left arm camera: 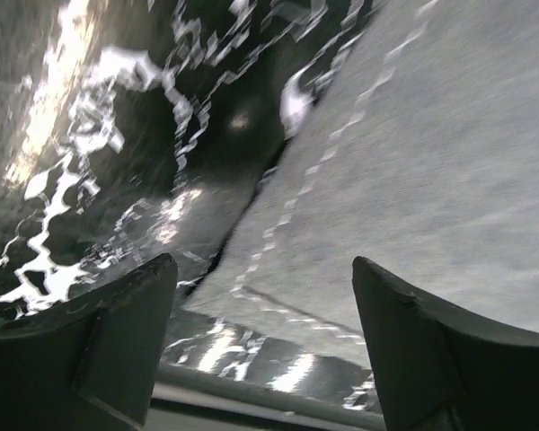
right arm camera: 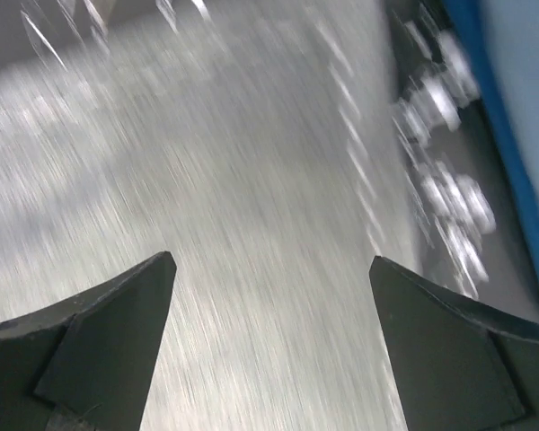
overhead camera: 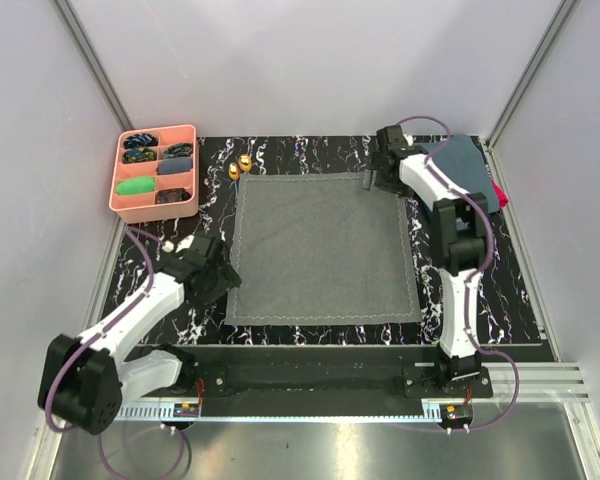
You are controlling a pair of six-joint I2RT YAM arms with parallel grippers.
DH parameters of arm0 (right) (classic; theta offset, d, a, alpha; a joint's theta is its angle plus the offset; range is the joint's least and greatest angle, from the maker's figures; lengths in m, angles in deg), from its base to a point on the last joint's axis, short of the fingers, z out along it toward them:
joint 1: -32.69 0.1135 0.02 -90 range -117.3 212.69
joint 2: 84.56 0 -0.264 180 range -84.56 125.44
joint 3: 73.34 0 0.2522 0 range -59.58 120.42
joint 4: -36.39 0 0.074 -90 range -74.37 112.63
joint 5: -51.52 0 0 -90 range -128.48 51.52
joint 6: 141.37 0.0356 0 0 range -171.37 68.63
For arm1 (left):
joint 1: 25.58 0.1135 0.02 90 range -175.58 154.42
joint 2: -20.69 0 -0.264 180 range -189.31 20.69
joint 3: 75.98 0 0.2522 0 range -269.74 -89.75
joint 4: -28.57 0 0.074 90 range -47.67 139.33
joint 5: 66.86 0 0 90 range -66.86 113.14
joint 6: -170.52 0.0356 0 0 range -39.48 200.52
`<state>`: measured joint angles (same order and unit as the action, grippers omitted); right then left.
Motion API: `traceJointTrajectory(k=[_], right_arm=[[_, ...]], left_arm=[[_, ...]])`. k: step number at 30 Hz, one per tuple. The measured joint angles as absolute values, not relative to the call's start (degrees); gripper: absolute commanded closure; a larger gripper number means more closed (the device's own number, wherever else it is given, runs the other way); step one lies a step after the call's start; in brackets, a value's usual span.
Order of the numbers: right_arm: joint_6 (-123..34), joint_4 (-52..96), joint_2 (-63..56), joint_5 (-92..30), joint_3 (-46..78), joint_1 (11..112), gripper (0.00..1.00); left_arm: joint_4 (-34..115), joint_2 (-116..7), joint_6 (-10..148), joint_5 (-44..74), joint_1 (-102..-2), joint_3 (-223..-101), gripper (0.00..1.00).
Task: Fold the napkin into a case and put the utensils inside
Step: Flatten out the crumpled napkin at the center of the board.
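Note:
The grey napkin [overhead camera: 323, 248] lies spread flat as one open square on the black marbled mat, with no case shape to it. Two small gold utensils [overhead camera: 240, 165] lie just beyond its far left corner. My left gripper [overhead camera: 228, 283] stands open at the napkin's near left corner. In the left wrist view that stitched corner [left arm camera: 278, 278] lies between the open gripper [left arm camera: 265, 269] tips, nothing held. My right gripper [overhead camera: 373, 182] hangs open over the far right corner. The right wrist view is blurred, with grey napkin [right arm camera: 251, 180] under the open gripper [right arm camera: 271, 260].
A pink compartment tray [overhead camera: 156, 172] with small dark and green items stands at the far left. A dark blue cloth [overhead camera: 465, 165] [right arm camera: 521, 90] lies at the far right, a red item [overhead camera: 498, 193] beside it. White walls enclose the mat [overhead camera: 480, 300].

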<state>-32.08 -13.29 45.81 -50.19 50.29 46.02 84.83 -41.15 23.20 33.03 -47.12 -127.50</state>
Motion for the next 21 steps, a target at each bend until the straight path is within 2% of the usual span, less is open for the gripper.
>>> traceJointTrajectory(k=[2,4,10,14,21], right_arm=[[-29.42,-16.44,39.73,-51.45,44.78,46.15,0.0],[-25.94,-19.04,31.71,-52.72,37.06,46.21,0.0],[-16.98,-24.07,8.92,-56.68,17.44,46.21,0.04],[-12.89,-26.8,-2.03,-59.39,8.04,46.21,0.09],[-5.9,-31.37,-9.55,-62.93,1.52,45.84,0.13]], left_arm=[[85.48,-42.68,22.41,32.55,-48.52,-126.52,0.24],[85.94,-42.82,20.69,32.81,-51.12,-125.45,0.36],[86.42,-41.37,14.96,32.97,-55.69,-119.77,0.47],[86.82,-41.42,12.38,33.73,-56.47,-119.26,0.47],[87.43,-42.36,9.85,35.11,-57.61,-119.61,0.49]])
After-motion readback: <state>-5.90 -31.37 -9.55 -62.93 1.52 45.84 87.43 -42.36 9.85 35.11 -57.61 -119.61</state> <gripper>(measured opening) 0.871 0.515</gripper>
